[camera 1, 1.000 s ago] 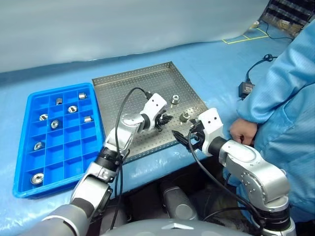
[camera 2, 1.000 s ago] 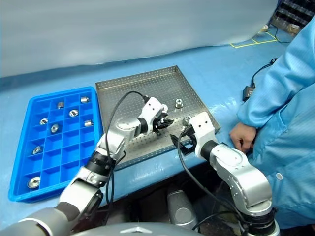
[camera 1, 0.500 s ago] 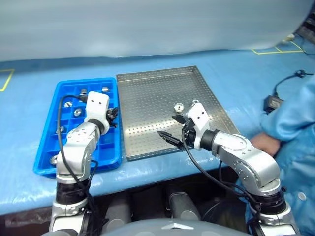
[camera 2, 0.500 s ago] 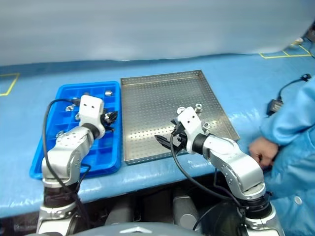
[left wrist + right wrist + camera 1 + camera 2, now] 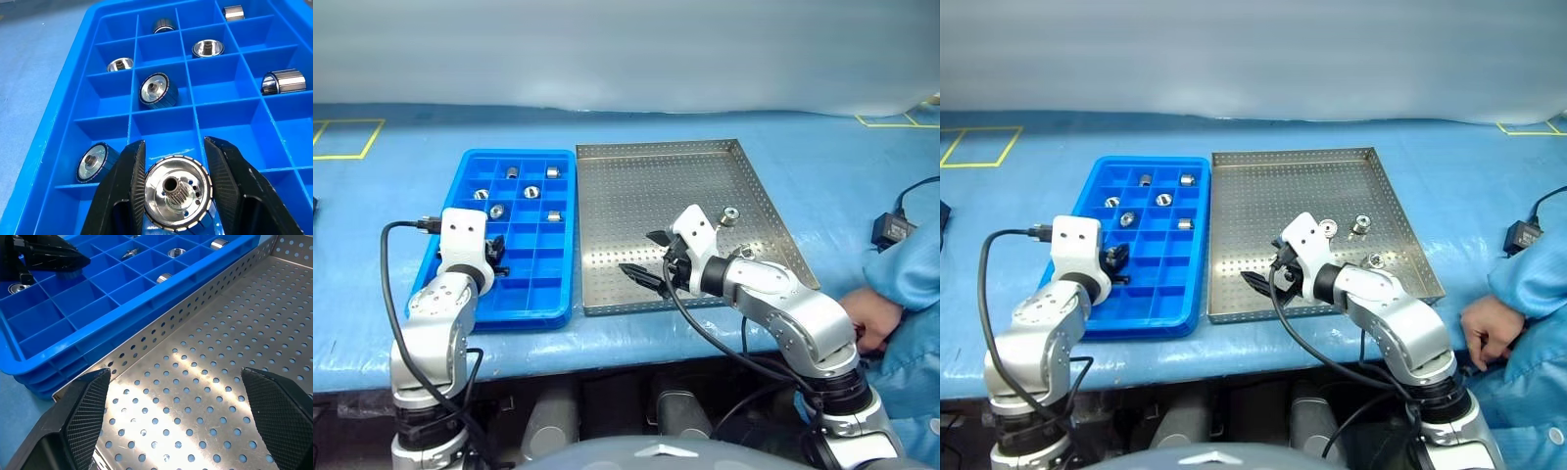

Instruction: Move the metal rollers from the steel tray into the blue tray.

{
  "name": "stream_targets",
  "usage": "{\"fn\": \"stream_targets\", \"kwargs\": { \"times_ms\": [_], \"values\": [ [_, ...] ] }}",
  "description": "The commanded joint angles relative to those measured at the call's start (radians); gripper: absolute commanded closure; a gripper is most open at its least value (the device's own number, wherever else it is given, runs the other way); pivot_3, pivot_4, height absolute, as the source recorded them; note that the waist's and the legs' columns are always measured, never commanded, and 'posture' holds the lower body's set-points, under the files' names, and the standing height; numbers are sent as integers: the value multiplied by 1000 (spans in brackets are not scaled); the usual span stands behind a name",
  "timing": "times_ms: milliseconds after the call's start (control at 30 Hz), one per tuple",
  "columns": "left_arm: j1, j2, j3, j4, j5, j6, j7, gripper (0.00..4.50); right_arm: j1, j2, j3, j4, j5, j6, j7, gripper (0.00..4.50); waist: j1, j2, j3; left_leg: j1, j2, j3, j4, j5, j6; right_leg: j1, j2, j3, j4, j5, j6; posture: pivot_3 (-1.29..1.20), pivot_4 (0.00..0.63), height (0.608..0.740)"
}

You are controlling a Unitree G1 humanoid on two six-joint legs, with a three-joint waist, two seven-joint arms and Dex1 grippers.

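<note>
Your left gripper (image 5: 171, 188) has a metal roller (image 5: 177, 198) clamped between its fingers, above the blue tray (image 5: 460, 186).

Your right gripper (image 5: 176, 416) hangs spread wide and empty over the steel tray's (image 5: 234, 357) near-left corner. You can see three rollers (image 5: 1361, 224) on the steel tray's right side and several already in the blue tray's compartments.

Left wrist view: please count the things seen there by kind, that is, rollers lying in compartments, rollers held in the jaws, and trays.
metal rollers lying in compartments: 7
held roller, between the jaws of the left gripper: 1
blue tray: 1
Total: 9
</note>
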Motion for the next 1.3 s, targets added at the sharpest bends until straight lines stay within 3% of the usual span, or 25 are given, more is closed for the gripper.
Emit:
{"fn": "stream_targets", "kwargs": {
  "times_ms": [33,167,200,333,500,667,800,1067,1300],
  "values": [
    [5,2,15,-31,2,0,13,2938,-15,-6,-12,-18,-6,-22,-3,0,0,0,0,0,0,0,0,0,0,0,0,0,0,0,0,52,150,740],
    [25,9,9,-35,-7,3,4,2938,-14,-7,-16,-15,-9,-21,-7,0,-1,0,0,0,0,0,0,0,0,0,0,0,0,0,0,49,150,740],
    [26,10,7,-33,-6,2,5,2202,-14,-7,-16,-14,-10,-22,-8,0,-1,0,0,0,0,0,0,0,0,0,0,0,0,0,0,49,150,740],
    [11,-7,-1,-34,-23,-18,-2,1071,-15,-6,-13,-9,-16,-25,-9,0,0,0,0,0,0,0,1,0,0,0,0,0,0,0,0,49,150,740],
    [-9,-51,-11,-44,-124,-132,-84,1071,-19,-1,-5,-3,-33,-26,-20,0,1,0,0,0,0,0,1,0,0,0,-1,-1,-1,0,0,41,150,740],
    [-5,10,-137,-30,-176,-277,-219,1071,-37,27,-22,31,-55,-20,-69,0,-2,0,0,-2,0,1,0,0,0,-2,-1,0,-1,0,0,35,150,740],
    [-25,81,-236,26,-157,-372,-278,1071,-96,110,-66,138,-131,-1,-224,0,-7,0,0,-2,0,2,0,0,0,-2,0,0,0,1,-1,9,150,740],
    [-32,83,-272,57,-202,-433,-334,1071,-221,292,-127,352,-264,-8,-476,0,-22,0,0,-4,-1,3,0,0,0,-5,1,0,0,1,-2,-16,150,740],
    [-37,78,-294,80,-205,-456,-337,1071,-316,380,-220,543,-331,-66,-631,0,-28,1,0,-4,-1,3,0,0,0,-4,2,0,0,2,-2,-19,150,740]
  ]
}}
